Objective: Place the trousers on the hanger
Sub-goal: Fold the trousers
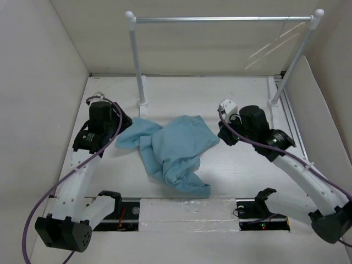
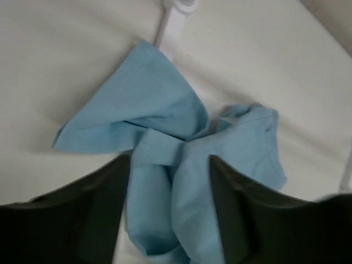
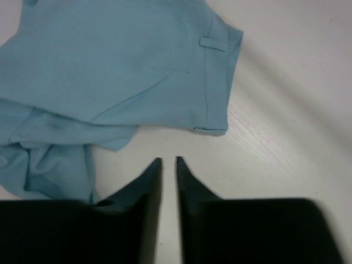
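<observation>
The light blue trousers (image 1: pixel 173 146) lie crumpled on the white table between both arms. My left gripper (image 1: pixel 125 127) hovers at their left edge. In the left wrist view it (image 2: pixel 169 159) stands open, its dark fingers (image 2: pixel 99 209) either side of bunched trousers (image 2: pixel 154 110) below. My right gripper (image 1: pixel 223 135) sits just right of the cloth. In its wrist view it (image 3: pixel 169 159) is all but shut, a thin slit showing bare table, just short of the trousers' waistband (image 3: pixel 110 71) with its belt loop (image 3: pixel 212 44). The cream hanger (image 1: pixel 270 47) hangs faintly on the rail's right end.
A silver rail (image 1: pixel 220 19) on two white posts (image 1: pixel 137 60) spans the back of the table; one post's foot (image 2: pixel 179 8) touches the trousers' corner. White walls enclose the table on the left, right and back. Both arm bases sit at the near edge.
</observation>
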Tool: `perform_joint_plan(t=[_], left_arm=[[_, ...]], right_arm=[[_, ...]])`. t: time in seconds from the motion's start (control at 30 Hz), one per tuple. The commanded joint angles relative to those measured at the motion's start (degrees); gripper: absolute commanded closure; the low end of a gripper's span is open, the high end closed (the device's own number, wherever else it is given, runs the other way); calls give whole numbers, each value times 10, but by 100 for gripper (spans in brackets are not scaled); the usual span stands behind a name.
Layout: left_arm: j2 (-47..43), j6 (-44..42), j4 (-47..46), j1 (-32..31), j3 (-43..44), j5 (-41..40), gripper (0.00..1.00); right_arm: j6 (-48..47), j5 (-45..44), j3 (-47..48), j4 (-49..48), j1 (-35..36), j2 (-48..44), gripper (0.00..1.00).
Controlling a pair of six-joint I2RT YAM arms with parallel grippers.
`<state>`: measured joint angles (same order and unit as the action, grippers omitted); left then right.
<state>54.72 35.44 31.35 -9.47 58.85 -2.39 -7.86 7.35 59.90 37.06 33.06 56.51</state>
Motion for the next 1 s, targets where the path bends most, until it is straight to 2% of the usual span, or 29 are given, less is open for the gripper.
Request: perform_joint_plan(t=[0.0,0.03,0.07,0.13,0.17,0.23,0.27,0.37,0.53,0.7,0.77,0.8,0.83,0.87,0.9,0.93,0.97], left_arm=[[45,41,13,3,-35,-52,36],[55,44,-7,3,-41,-44,27],[76,47,-18,3,-48,-31,17],[97,56,-47,43,-71,1,13],[110,56,-64,67,-85,58,13],[116,54,-117,141,-132,104,14],[122,53,-131,155,-151,125,14],[141,46,-146,155,-147,117,12],[205,45,-171,155,-143,121,11],[254,51,-205,155,-158,137,12],[268,53,-216,155,-160,134,18],[277,54,-227,155,-158,132,27],[277,54,-227,155,-158,132,28],[286,55,-230,155,-153,130,40],[290,54,-236,155,-149,129,48],[293,54,-239,155,-145,129,59],[300,54,-238,155,-132,129,85]], right_arm=[[-9,10,14,-99,-5,69,68],[-11,26,21,-109,-11,93,54],[-19,34,28,-123,-12,142,33],[-23,50,59,-147,-12,196,25],[-29,76,71,-153,-18,221,22],[-35,107,114,-174,-18,302,19],[-44,110,132,-177,-26,328,17],[-44,133,194,-204,-39,419,12],[-37,201,304,-212,-54,571,11],[-37,239,381,-197,-65,648,12],[-26,256,380,-207,-70,661,18],[-21,260,367,-224,-70,658,42],[-21,262,367,-224,-70,658,59],[-13,265,360,-233,-70,649,70],[-8,267,353,-254,-70,641,82],[-5,268,345,-261,-70,633,100],[-4,265,347,-260,-70,625,100]])
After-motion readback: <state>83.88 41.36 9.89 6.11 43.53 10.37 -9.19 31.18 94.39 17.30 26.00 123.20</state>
